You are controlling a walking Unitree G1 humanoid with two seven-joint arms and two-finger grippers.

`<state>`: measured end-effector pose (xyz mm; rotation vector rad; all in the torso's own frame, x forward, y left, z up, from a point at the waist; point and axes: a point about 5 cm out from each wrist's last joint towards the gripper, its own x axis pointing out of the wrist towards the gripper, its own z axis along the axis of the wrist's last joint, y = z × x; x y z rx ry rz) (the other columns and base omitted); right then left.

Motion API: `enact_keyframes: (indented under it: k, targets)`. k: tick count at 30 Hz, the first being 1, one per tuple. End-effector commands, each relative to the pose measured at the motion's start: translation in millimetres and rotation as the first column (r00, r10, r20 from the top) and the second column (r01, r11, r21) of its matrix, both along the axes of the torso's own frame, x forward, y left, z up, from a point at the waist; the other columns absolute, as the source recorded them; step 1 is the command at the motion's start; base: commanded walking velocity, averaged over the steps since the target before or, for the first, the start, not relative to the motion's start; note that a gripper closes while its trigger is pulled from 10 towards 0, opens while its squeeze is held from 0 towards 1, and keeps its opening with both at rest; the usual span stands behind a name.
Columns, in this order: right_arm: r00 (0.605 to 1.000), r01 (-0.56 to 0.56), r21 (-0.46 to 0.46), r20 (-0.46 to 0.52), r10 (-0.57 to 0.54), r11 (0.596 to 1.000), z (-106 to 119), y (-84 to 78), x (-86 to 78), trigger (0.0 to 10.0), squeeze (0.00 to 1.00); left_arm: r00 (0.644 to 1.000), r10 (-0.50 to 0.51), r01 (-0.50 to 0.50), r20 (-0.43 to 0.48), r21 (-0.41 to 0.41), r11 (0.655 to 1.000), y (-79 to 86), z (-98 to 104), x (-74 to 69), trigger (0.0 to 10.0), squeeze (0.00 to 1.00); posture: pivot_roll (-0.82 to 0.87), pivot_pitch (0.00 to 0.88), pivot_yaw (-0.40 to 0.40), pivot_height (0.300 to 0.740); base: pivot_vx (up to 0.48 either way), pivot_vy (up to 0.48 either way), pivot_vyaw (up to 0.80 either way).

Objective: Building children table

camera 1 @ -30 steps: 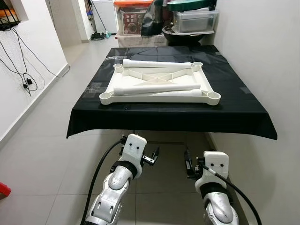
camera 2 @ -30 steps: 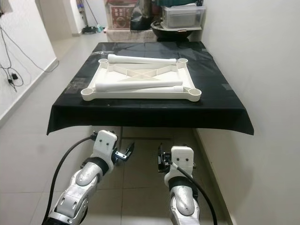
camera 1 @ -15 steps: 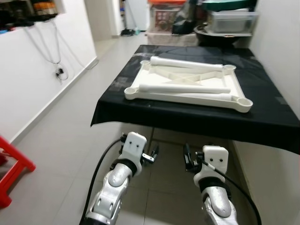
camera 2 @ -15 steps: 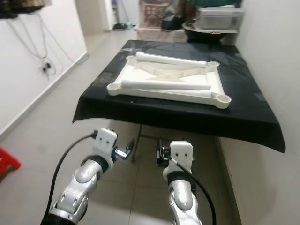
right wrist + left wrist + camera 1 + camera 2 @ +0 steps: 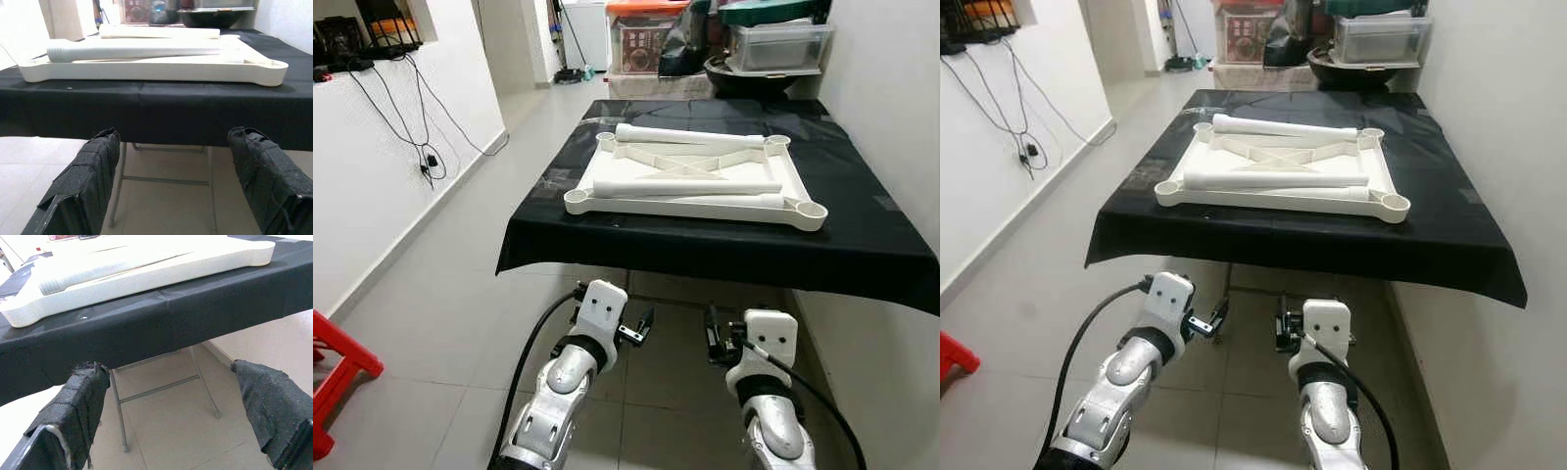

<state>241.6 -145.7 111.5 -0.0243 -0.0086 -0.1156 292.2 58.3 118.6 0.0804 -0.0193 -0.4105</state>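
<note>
Both grippers, left gripper [image 5: 168, 418] and right gripper [image 5: 171, 183], fingers apart, hung below black-draped table [image 5: 724, 250] edge; white tabletop frame [image 5: 695, 201] at 12 o'clock; floor open at 9.

White plastic tabletop [image 5: 690, 182] lies upside down, flat on black-draped table [image 5: 862, 245], with at least 3 white legs [image 5: 687, 186] lying loose across it.

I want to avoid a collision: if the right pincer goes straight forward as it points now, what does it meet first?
Probably the hanging front edge of the black tablecloth, which lies straight ahead between the open fingers of the right pincer, below the white tabletop. Depth is uncertain.
</note>
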Motion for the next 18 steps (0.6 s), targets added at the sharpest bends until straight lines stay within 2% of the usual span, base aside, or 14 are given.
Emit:
enact_keyframes:
  k: [1, 9, 18]
  targets:
    - [1.000, -0.009, 0.013, -0.006, 0.009, 1.000, -1.9, 4.2, 0.6, 10.0, 0.00, 0.999, 0.009, -0.009, -0.038, -0.011, 1.000, 2.3, -7.4, -0.4, 10.0, 0.00, 0.06, 0.000, 0.004, 0.740, 0.000, 0.480, 0.00]
    - [1.000, -0.007, -0.005, -0.007, 0.007, 1.000, -1.9, 5.4, -0.2, 10.0, 0.00, 0.999, 0.015, -0.015, -0.042, -0.007, 1.000, 2.8, -8.4, -0.2, 10.0, 0.00, 0.06, 0.000, -0.003, 0.740, 0.000, 0.480, 0.00]
    - [0.999, 0.040, -0.022, 0.003, -0.040, 0.999, -0.6, -0.5, -1.0, 10.0, 0.00, 1.000, 0.011, -0.011, -0.025, 0.003, 1.000, 1.0, -5.8, -0.4, 10.0, 0.00, 0.06, 0.000, -0.004, 0.740, 0.000, 0.000, 0.00]
